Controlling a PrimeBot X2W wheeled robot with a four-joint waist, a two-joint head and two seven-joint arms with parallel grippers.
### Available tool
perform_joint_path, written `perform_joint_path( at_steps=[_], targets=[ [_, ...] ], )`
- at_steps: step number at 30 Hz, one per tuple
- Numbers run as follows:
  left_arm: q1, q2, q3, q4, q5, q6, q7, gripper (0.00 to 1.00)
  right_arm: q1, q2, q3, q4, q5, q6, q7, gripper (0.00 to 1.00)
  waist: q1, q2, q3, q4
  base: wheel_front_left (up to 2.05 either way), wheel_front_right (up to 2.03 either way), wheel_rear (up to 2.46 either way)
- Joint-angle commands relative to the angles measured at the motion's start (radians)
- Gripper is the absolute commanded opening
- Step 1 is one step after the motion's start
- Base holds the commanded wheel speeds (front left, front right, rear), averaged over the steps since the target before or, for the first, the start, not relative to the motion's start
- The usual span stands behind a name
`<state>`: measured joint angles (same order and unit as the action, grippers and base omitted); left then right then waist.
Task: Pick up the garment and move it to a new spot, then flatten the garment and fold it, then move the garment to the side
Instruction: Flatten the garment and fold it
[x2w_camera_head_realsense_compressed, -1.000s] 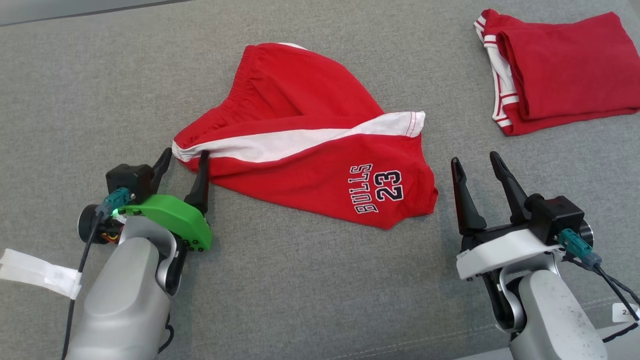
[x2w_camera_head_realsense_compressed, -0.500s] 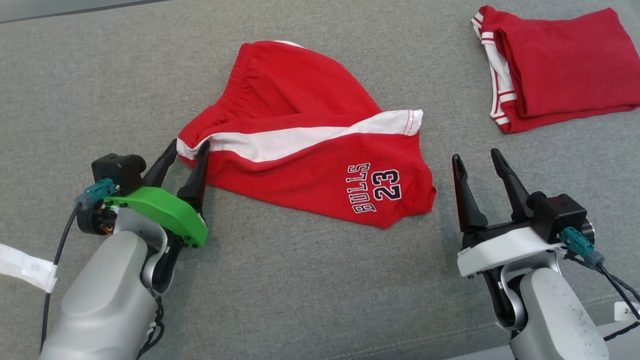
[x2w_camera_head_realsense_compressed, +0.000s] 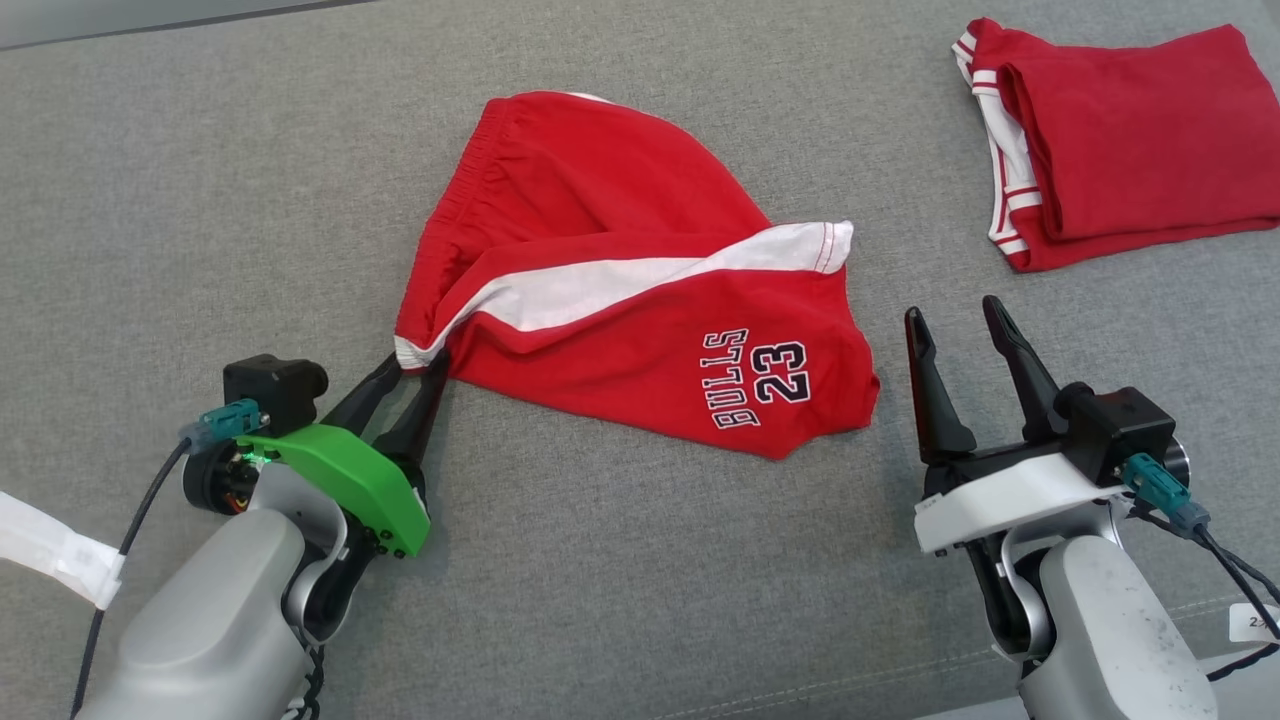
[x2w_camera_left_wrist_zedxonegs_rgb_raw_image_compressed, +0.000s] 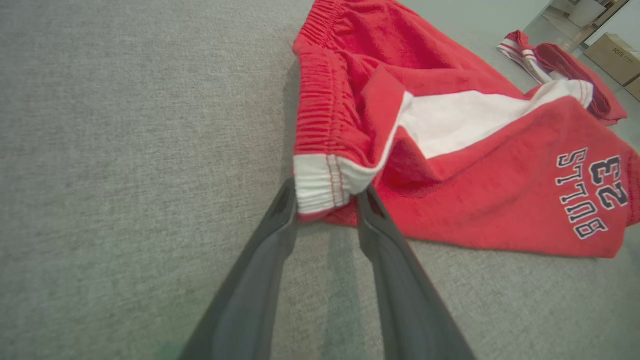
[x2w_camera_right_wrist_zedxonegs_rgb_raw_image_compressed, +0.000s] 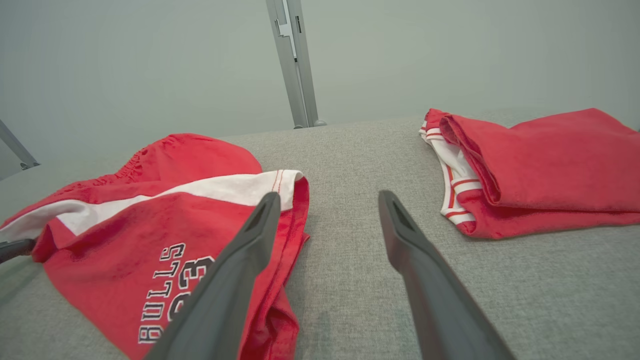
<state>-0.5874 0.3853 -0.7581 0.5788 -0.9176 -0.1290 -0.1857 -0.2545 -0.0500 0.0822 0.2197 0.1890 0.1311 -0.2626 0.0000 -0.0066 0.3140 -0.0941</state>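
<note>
Left claw (x2w_camera_head_realsense_compressed: 412, 368) has narrowed over the last second, from spread around the white hem corner (x2w_camera_left_wrist_zedxonegs_rgb_raw_image_compressed: 320, 182) to pinching it, 1 finger on each side of the cloth. The corner now bunches into a tight point at the tips, and the waistband edge has drawn in towards the claw. The rest of the red shorts (x2w_camera_head_realsense_compressed: 620, 300) lies crumpled mid-counter (x2w_camera_head_realsense_compressed: 200, 200), BULLS 23 print up.

Right claw (x2w_camera_head_realsense_compressed: 960, 330) hasn't moved: spread, empty, just beside the shorts' right hem. Folded red garment (x2w_camera_head_realsense_compressed: 1120, 140) sits far right, well apart.

Judgement: grasp for the pick-up looks made or nearly made. It's a 1-corner hold, so a lift will likely leave the shorts dangling twisted. Flatten and fold not started.
</note>
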Motion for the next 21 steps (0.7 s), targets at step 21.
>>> perform_joint_path(
  at_steps=[21],
  targets=[
    [0.012, 0.06, -0.041, -0.123, -0.147, -0.002, -0.072, 0.33, 0.011, -0.001, -0.016, -0.009, 0.006, -0.001, -0.002, 1.0, 0.0, 0.0066, -0.014, 0.005, 0.0, 0.0, 0.0]
  ],
)
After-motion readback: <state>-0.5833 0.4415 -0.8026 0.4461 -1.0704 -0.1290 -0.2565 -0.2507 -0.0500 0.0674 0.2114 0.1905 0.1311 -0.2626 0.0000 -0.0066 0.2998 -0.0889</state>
